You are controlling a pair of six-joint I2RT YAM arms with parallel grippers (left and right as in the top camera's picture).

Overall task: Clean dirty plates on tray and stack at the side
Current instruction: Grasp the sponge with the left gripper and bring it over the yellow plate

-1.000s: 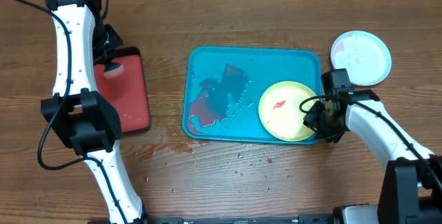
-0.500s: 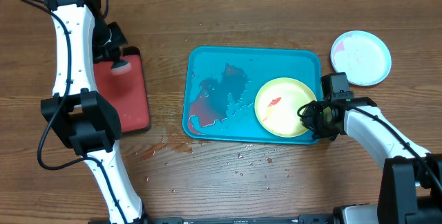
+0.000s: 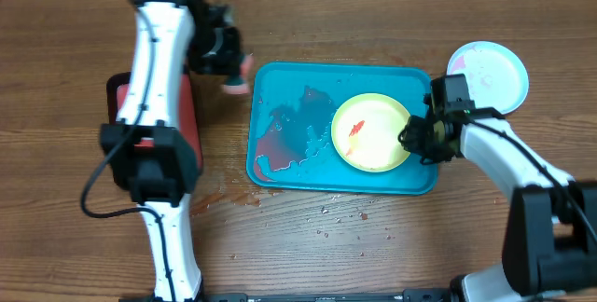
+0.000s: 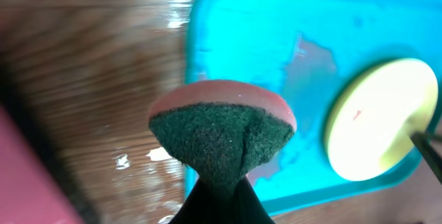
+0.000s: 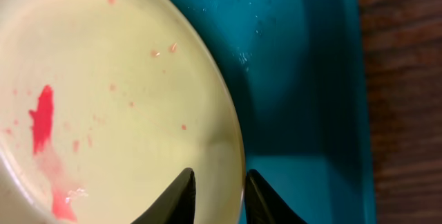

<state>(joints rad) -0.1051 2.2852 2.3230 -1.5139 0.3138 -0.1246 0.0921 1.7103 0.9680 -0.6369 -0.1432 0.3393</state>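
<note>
The yellow-green plate point(image 3: 371, 132) with a red smear lies in the right half of the turquoise tray point(image 3: 280, 78). My right gripper point(image 3: 417, 140) is part open around the plate's right rim; in the right wrist view the fingers point(image 5: 217, 182) straddle the rim of the plate point(image 5: 103, 92) over the tray point(image 5: 311, 79). My left gripper point(image 3: 230, 71) is shut on a pink-and-green sponge point(image 3: 237, 82) just outside the tray's upper left corner. The left wrist view shows the sponge point(image 4: 221, 134), the tray point(image 4: 255, 37) and the plate point(image 4: 380, 120). A light blue plate point(image 3: 504, 83), seemingly with a pinkish-white one on it, lies right of the tray.
A black-rimmed red tray point(image 3: 191, 144) lies on the left, mostly under my left arm. A reddish wet patch point(image 3: 270, 148) covers the turquoise tray's left half. Drops and red smears point(image 3: 219, 199) lie on the wooden table in front of the tray.
My left arm has swung right from the red tray to the turquoise tray's upper left corner, carrying the sponge. My right gripper has moved the yellow-green plate leftward in the tray.
</note>
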